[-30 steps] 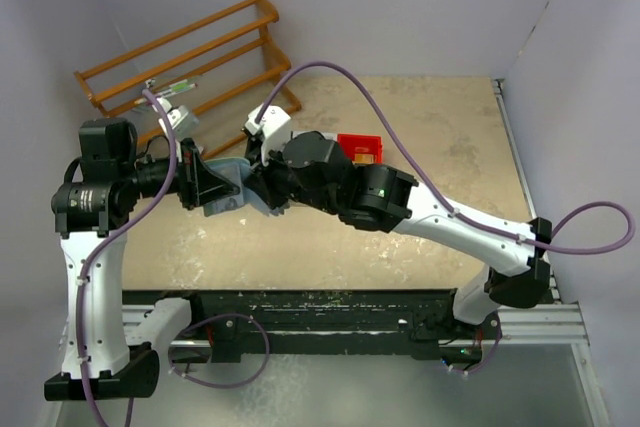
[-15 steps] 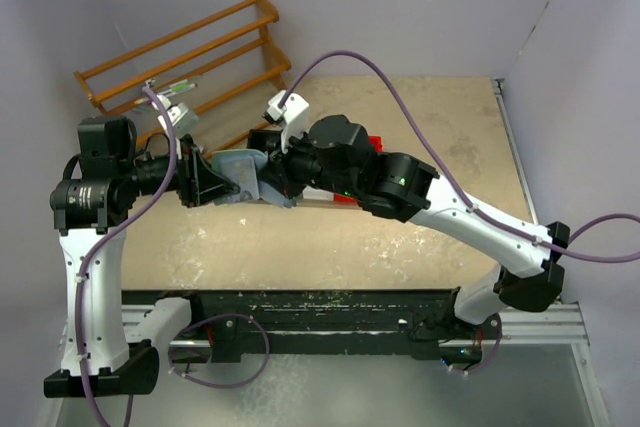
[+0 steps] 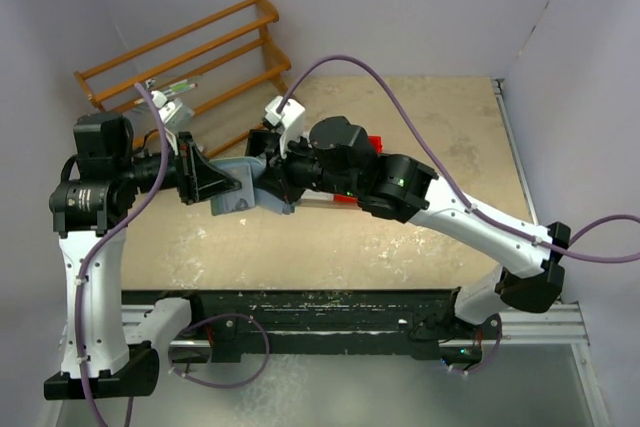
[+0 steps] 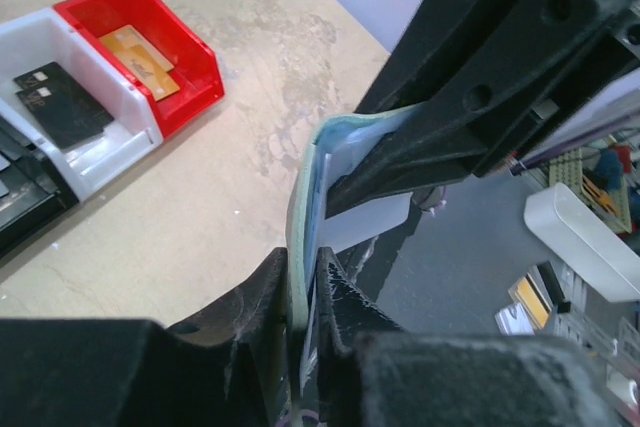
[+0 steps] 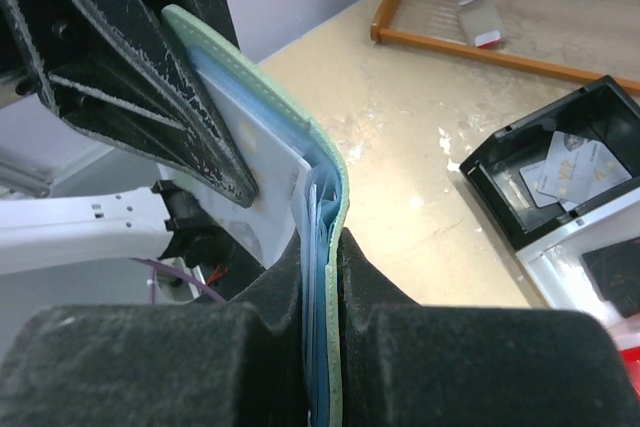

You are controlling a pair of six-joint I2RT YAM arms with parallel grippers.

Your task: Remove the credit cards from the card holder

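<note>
The card holder [image 3: 243,187] is up in the air, over the table [image 3: 440,137], between the two arms. The left gripper [image 3: 215,185] pinches one edge of it, with one finger on each side. The right gripper [image 3: 268,179] pinches the other edge the same way. The holder is open a little, like a book. A white card [image 5: 255,142] sits inside it, and a finger of the left gripper rests on that card. Down on the table, three bins stand in a row, touching. The red bin [image 4: 190,47] has orange cards [image 4: 140,52] in it. The white bin [image 4: 110,147] has black cards [image 4: 60,107]. The black bin [image 5: 500,187] has silvery cards [image 5: 580,172]. A wooden rack [image 3: 180,57] lies at the far side of the table.
</note>
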